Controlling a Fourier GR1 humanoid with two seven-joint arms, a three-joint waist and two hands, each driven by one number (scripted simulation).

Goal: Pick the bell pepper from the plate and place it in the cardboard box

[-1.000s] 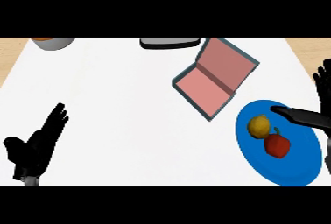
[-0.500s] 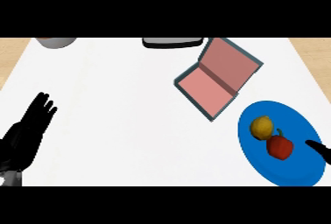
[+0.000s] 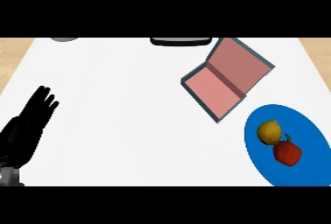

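A red bell pepper lies on the blue plate at the lower right, touching a yellow lemon just above it. The cardboard box, pink inside with grey-blue edges and its flap laid open, sits up and left of the plate. My left hand shows at the left edge, open with fingers straight, far from the plate. My right hand shows nowhere in the head view.
A dark object sits at the far edge of the white counter, and a grey round thing is at the far left corner. Wooden floor shows past both side edges.
My right hand, which hovered over the plate a second ago, has drawn back out of the view. The left hand shifted slightly higher in the view. The view has tilted downward a little.
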